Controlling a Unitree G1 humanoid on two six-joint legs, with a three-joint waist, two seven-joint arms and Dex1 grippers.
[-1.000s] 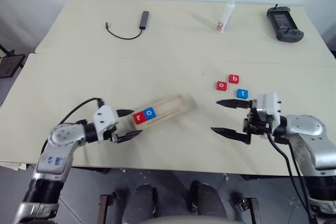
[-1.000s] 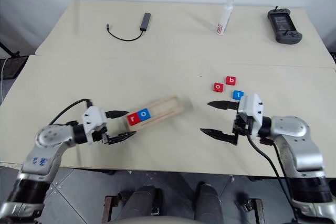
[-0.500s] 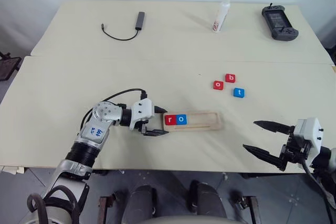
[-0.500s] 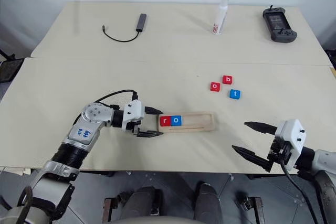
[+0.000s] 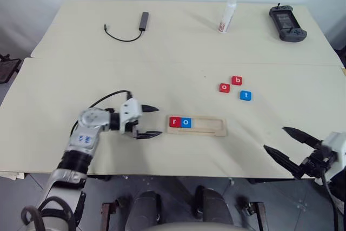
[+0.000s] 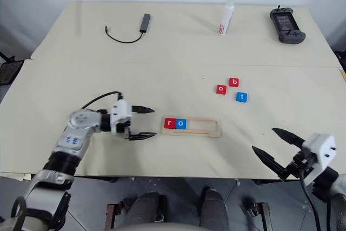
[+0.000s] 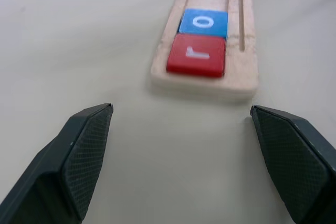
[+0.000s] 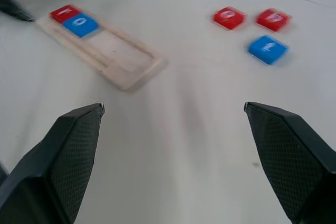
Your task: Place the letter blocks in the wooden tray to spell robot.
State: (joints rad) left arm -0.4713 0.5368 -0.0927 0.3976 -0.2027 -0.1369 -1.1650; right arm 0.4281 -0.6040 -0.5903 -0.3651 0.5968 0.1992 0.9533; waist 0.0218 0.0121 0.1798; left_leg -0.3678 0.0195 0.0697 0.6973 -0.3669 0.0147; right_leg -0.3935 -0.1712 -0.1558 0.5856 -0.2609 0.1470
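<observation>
Left gripper (image 5: 152, 121) is sitting left of centre, fingers spread and empty, pointing along the wooden tray (image 5: 211, 127), whose near end lies just beside its tips. The tray's long axis is running left to right across mid-frame; red r (image 5: 174, 122) and blue o (image 5: 186, 122) are filling its left end, three slots lying bare. Right of centre, upper, red o (image 5: 225, 87), red b (image 5: 237, 80) and blue t (image 5: 246, 95) are clustering. Right gripper (image 5: 287, 146), lower right, spread wide and empty, is the arm nearer them; you are probably reaching up-left for b next.
</observation>
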